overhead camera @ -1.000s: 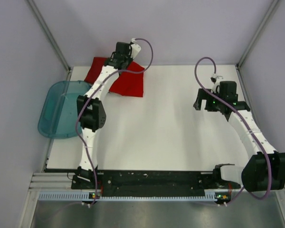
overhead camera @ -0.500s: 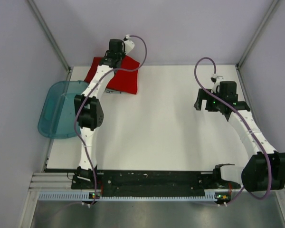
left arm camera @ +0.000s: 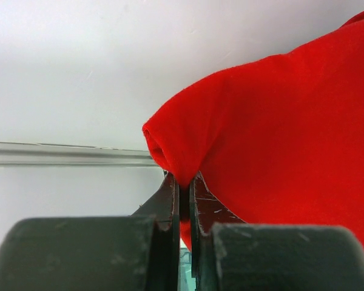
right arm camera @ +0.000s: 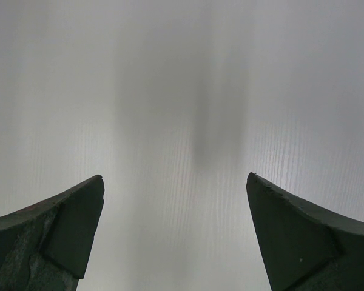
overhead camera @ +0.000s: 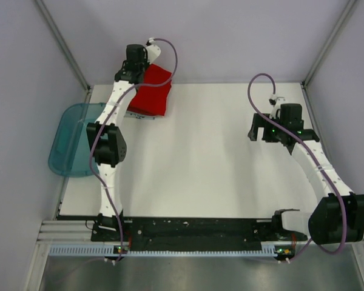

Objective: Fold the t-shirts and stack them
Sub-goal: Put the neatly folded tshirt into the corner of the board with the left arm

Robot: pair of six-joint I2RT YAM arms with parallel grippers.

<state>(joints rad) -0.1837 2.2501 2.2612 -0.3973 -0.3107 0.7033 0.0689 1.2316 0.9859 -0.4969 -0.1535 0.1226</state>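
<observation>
A folded red t-shirt [overhead camera: 151,92] lies at the far left corner of the white table, partly raised toward the back wall. My left gripper [overhead camera: 133,68] is shut on its far edge; in the left wrist view the fingers [left arm camera: 183,193] pinch a bunched fold of the red t-shirt [left arm camera: 279,133]. My right gripper [overhead camera: 255,134] is open and empty over the right side of the table, far from the shirt. In the right wrist view the right gripper [right arm camera: 176,194] has its jaws spread wide above bare white table.
A translucent teal plastic tub [overhead camera: 73,139] sits off the table's left edge, beside the left arm. Grey walls and metal frame posts close in the back and sides. A black rail [overhead camera: 194,227] runs along the near edge.
My left gripper has moved left and toward the back wall, dragging the red t-shirt with it; the shirt now looks narrower and more bunched. The right arm has not moved.
</observation>
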